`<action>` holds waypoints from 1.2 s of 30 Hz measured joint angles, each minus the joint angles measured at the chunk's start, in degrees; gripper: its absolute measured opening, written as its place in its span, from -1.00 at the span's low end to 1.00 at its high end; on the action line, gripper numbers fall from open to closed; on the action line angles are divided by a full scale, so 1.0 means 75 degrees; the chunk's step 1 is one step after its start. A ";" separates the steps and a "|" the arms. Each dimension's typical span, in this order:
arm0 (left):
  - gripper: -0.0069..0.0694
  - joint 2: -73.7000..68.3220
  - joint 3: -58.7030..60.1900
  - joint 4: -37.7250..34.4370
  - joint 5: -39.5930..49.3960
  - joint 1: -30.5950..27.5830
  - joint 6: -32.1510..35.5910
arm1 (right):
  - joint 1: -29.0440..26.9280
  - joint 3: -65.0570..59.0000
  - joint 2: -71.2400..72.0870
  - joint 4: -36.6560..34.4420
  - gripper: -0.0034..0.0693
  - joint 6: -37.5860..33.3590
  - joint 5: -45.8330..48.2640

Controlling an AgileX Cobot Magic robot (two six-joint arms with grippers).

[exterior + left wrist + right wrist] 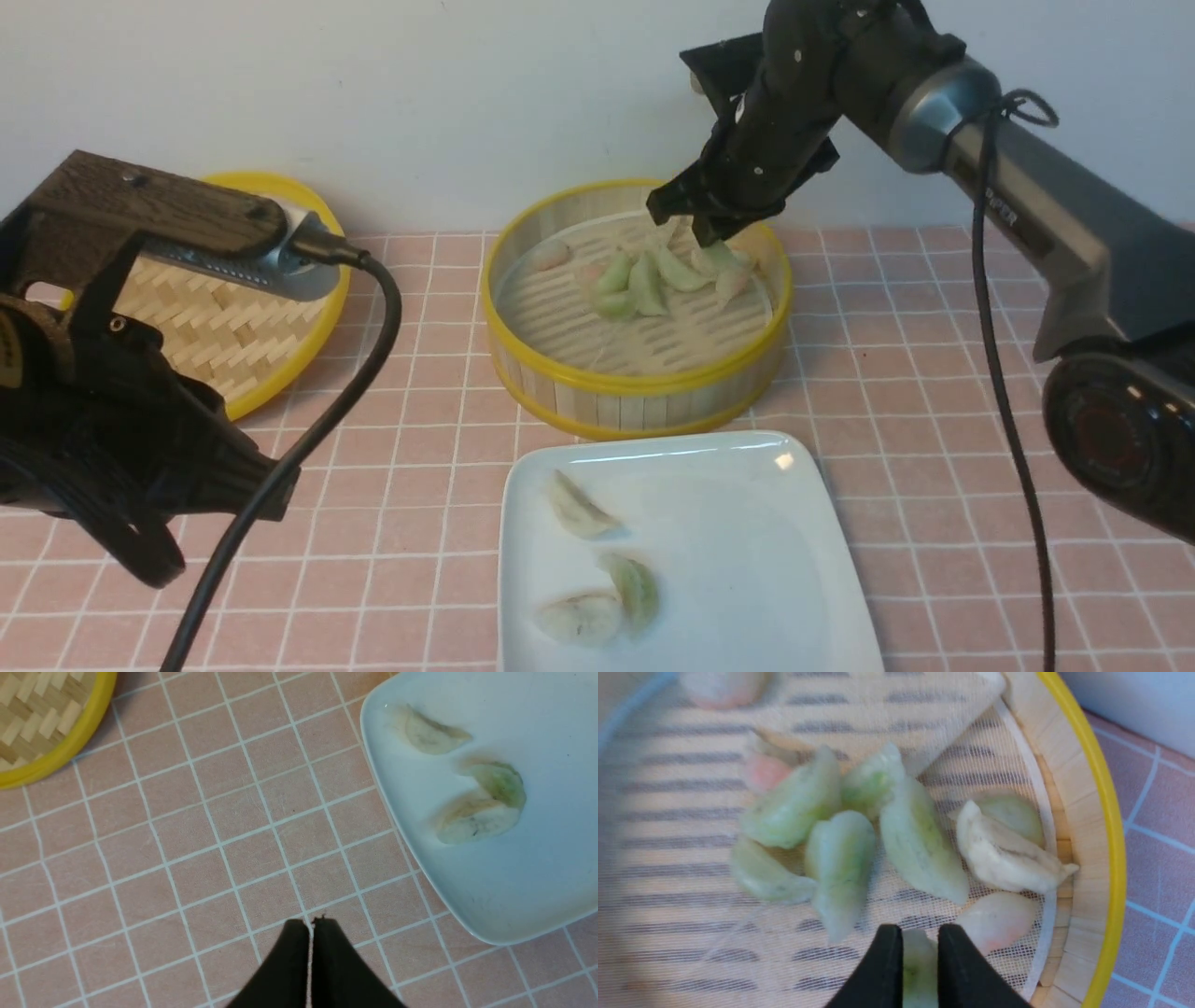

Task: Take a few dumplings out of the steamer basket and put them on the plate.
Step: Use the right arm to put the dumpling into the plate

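Pink tiles (420, 448) below, right end effector (920, 931) angles down, pinching a green dumpling (919, 970).

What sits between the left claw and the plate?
Nothing: only bare pink tiled surface separates the shut left claw from the plate, seen plainly in the left wrist view.
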State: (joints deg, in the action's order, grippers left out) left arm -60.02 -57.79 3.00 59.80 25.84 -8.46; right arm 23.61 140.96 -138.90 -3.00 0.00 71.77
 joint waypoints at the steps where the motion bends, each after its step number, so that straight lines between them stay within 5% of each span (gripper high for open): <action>1: -0.83 0.0000 0.0000 0.0000 0.0000 0.0000 0.0000 | 0.0019 -0.0094 0.0144 -0.0033 -0.71 -0.0042 0.0000; 6: -0.83 0.0000 0.0000 0.0000 0.0000 0.0000 0.0000 | 0.0167 -0.1326 0.1259 -0.0275 -0.71 -0.0103 -0.0007; 14: -0.83 0.0000 0.0000 0.0000 -0.0007 0.0000 0.0000 | 0.0753 -0.5698 0.4084 -0.1082 -0.71 -0.0291 -0.0016; 20: -0.83 0.0000 0.0000 0.0000 -0.0021 0.0000 0.0000 | 0.1304 -0.7766 0.4049 -0.1377 -0.69 -0.0298 -0.1036; 24: -0.83 0.0000 0.0000 0.0000 -0.0021 0.0000 0.0000 | 0.1374 -0.8063 0.3656 -0.1405 -0.43 -0.0298 -0.1715; 31: -0.83 0.0000 0.0000 0.0000 -0.0021 0.0000 0.0000 | 0.1374 -0.7773 0.3598 -0.1255 0.36 -0.0180 -0.1681; 33: -0.83 0.0000 0.0000 0.0000 -0.0021 0.0000 0.0000 | 0.1374 -0.7491 0.3816 -0.1039 0.35 -0.0119 -0.1041; 36: -0.83 0.0000 0.0000 0.0000 -0.0021 0.0000 0.0000 | 0.1374 -0.7277 0.4601 -0.0619 0.03 0.0190 -0.0412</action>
State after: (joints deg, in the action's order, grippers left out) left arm -60.02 -57.79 3.00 59.65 25.84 -8.46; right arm 33.92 86.39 -104.39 -7.64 1.43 68.68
